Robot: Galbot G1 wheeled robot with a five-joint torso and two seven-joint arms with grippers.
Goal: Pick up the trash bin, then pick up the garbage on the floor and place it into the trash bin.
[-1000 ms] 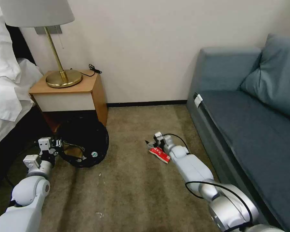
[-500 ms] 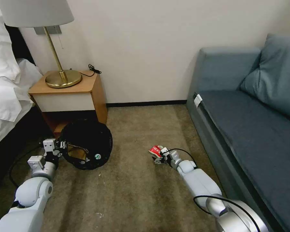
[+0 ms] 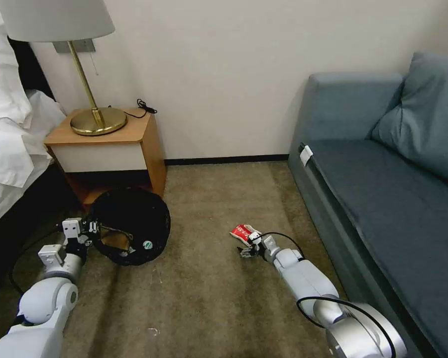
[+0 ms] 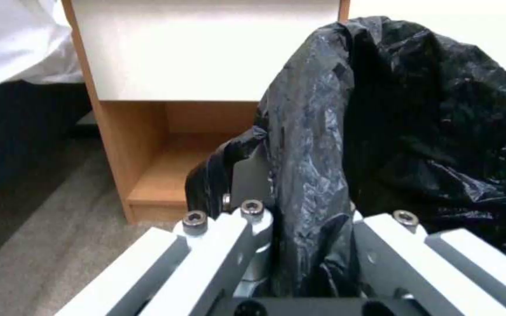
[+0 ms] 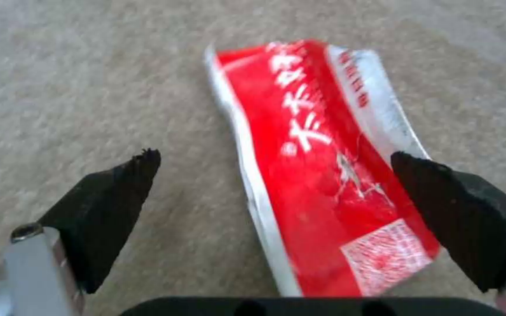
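The trash bin, lined with a crinkly black bag, is tilted with its mouth toward me in front of the nightstand. Brown paper and a small green-and-white round piece show inside. My left gripper is shut on the bin's bagged rim. A piece of garbage, a red-and-white packet, lies flat on the carpet. My right gripper is low just in front of it and open. In the right wrist view the packet lies between the spread black fingertips of the gripper.
A wooden nightstand with a brass lamp stands behind the bin, and a bed is at the left. A blue-grey sofa runs along the right. A small white scrap lies on the near carpet.
My right arm has drawn back toward me, so the packet that lay under its wrist now lies at the open fingertips. The bin in my left gripper has barely moved.
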